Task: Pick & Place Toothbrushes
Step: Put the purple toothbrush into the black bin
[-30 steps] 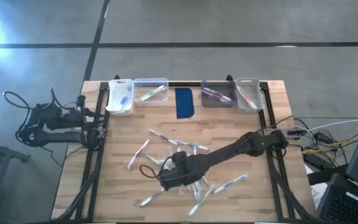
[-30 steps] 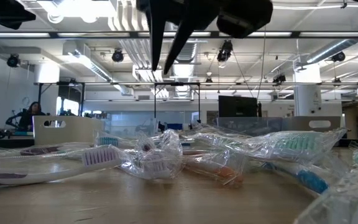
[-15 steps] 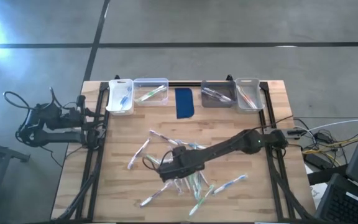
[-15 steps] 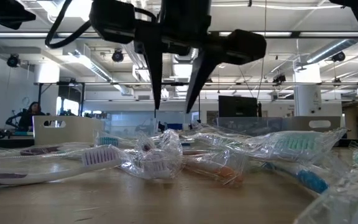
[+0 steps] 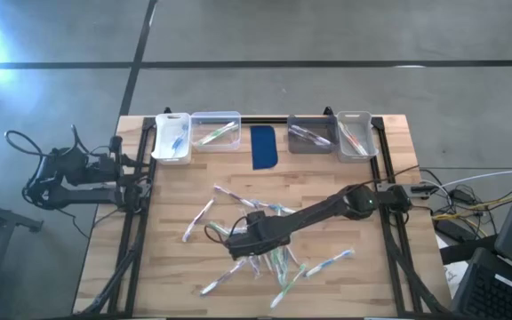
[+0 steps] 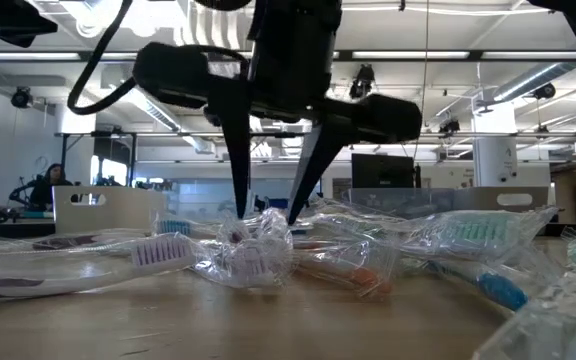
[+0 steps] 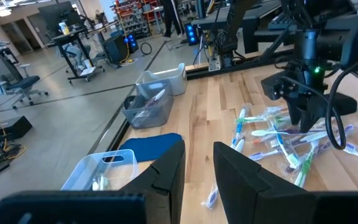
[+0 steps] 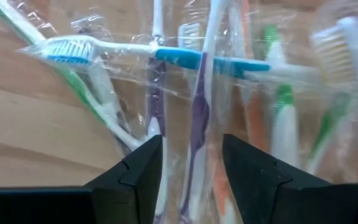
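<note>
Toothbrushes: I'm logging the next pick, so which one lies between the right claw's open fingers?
The purple-handled toothbrush, wrapped in clear plastic, runs lengthwise through the gap of the right claw. The blue-handled toothbrush lies crosswise beyond the fingertips instead.

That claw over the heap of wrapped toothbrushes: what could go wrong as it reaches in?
The right gripper stands open with its tips at the pile of toothbrushes, which cross and overlap in crinkly clear wrappers. Closing here, it may well pinch two at once, or only loose wrapper. The purple toothbrush between its fingers lies over a blue one, but lifting it could still drag that neighbour along.
</note>
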`<state>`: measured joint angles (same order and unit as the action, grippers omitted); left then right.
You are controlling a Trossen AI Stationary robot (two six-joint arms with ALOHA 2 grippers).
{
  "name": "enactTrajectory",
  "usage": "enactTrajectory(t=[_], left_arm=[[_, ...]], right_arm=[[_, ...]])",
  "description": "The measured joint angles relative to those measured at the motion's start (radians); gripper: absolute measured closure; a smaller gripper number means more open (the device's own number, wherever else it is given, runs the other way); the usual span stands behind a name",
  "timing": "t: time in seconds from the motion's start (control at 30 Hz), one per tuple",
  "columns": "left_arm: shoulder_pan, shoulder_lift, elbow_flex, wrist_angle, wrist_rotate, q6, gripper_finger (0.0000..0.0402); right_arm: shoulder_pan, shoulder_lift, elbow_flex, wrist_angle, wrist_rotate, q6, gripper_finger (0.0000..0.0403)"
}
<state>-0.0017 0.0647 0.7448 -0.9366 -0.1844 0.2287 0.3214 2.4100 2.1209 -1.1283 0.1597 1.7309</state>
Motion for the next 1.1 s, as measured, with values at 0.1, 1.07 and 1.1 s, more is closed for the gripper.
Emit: enactTrajectory(t=[0.1, 1.07, 1.1], left_arm=[[0.0, 0.0, 0.0, 0.0, 0.0, 0.0, 0.0312], [0.0, 0.0, 0.0, 0.0, 0.0, 0.0, 0.0312], [0.0, 0.0, 0.0, 0.0, 0.0, 0.0, 0.0312]], right_arm=[[0.0, 0.0, -0.03, 0.04, 0.0, -0.002, 0.0254], [-0.001, -0.005, -0.081, 0.104, 0.001, -0.006, 0.0375], [-0.001, -0.008, -0.081, 0.108, 0.001, -0.007, 0.0376]])
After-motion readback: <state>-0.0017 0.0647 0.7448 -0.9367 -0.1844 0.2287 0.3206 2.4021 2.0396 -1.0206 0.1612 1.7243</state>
